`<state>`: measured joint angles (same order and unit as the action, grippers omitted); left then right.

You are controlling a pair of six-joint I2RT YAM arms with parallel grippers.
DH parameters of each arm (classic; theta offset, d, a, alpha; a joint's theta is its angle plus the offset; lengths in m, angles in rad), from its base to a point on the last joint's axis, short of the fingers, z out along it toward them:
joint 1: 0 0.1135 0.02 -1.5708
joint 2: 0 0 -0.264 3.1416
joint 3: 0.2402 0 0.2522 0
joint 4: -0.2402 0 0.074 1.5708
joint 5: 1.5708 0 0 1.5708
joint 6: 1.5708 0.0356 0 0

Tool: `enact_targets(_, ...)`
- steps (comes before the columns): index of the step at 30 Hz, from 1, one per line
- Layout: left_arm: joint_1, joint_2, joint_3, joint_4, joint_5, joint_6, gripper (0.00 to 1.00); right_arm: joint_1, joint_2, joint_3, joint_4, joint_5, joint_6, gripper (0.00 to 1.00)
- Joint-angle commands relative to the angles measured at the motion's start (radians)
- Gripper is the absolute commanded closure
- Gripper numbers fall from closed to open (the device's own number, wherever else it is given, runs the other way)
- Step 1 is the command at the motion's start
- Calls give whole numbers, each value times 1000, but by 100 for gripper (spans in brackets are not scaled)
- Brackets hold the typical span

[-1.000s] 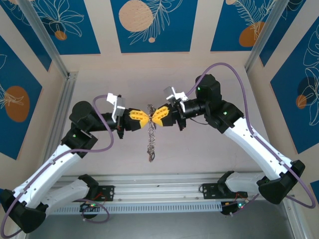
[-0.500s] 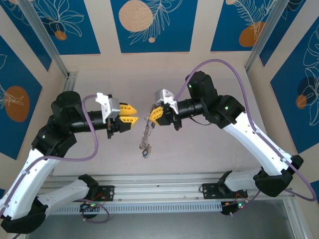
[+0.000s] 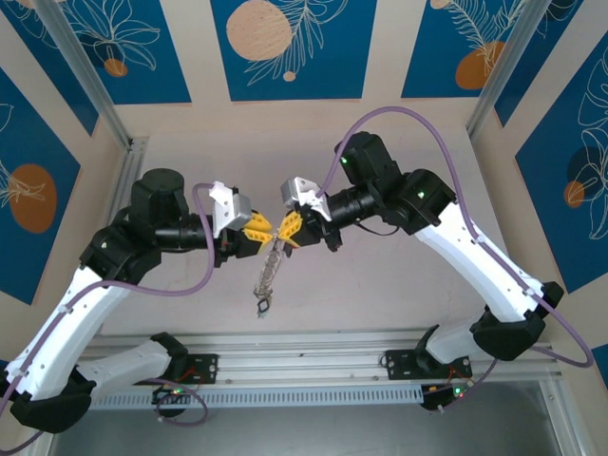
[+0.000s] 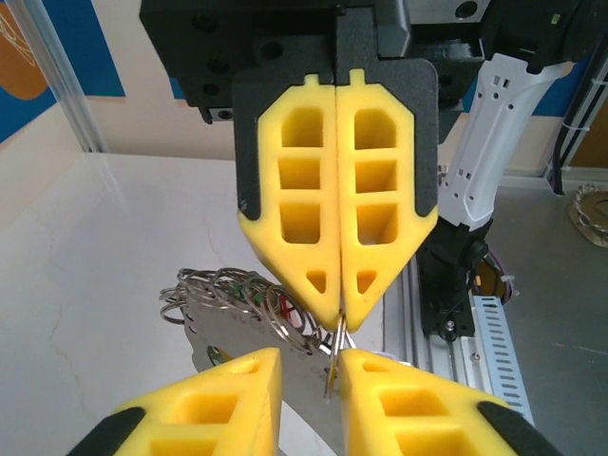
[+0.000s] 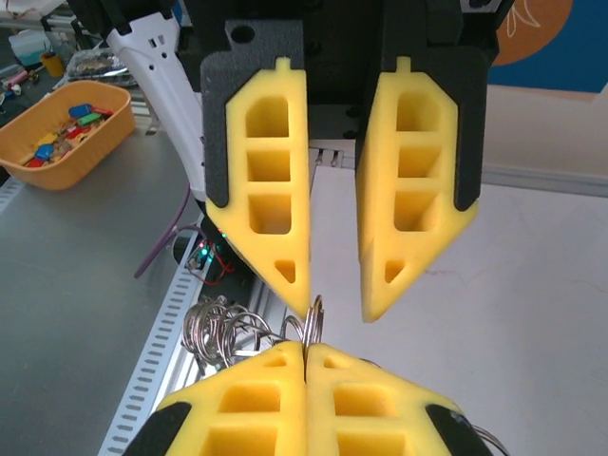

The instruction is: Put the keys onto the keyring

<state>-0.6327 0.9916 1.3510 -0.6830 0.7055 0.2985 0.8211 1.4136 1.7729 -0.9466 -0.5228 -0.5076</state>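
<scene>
My right gripper (image 3: pixel 289 226) is clamped on the keyring (image 3: pixel 269 274) at frame centre. What hangs from the ring is a bunch of silver metal rings. My left gripper (image 3: pixel 258 229), fingers apart, has moved in from the left and now straddles the ring.

Both the left gripper (image 3: pixel 267 231) and the right gripper (image 3: pixel 281 231) have bright yellow fingers set on black backing plates. The keyring (image 3: pixel 269 271) is a shiny silver-grey. The left arm (image 3: pixel 66 332) and the right arm (image 3: pixel 494 275) are white with black joints, and lilac-purple cables (image 3: pixel 446 142) loop over them. The table (image 3: pixel 380 285) is pale cream-white with faint veining. The wall panels (image 3: pixel 285 47) are deep blue, patterned with thin white outline leaves and peach and orange discs, with light beige between them. A basket (image 5: pixel 57 133) is orange-yellow and holds blue, red and green bits.
</scene>
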Motion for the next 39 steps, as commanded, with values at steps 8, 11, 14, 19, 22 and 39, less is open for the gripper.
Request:
enact_targets(8,-27,16,26,-17,31,28,86,9,28,81,-61,-37,-41,100)
enact_targets(11,-33,25,29,-15,32,29,87,10,36,91,-63,-40,-41,100)
enact_targets(14,-43,36,33,-22,22,37,88,10,35,92,-55,-58,-41,100)
enact_targets(19,-53,40,34,-24,13,40,97,10,42,105,-55,-63,-45,100)
enact_targets(22,-56,36,34,-29,13,45,100,10,41,104,-48,-65,-40,100)
enact_targets(39,-57,-29,-36,107,38,-9,100,-73,-161,-250,183,-149,167,47)
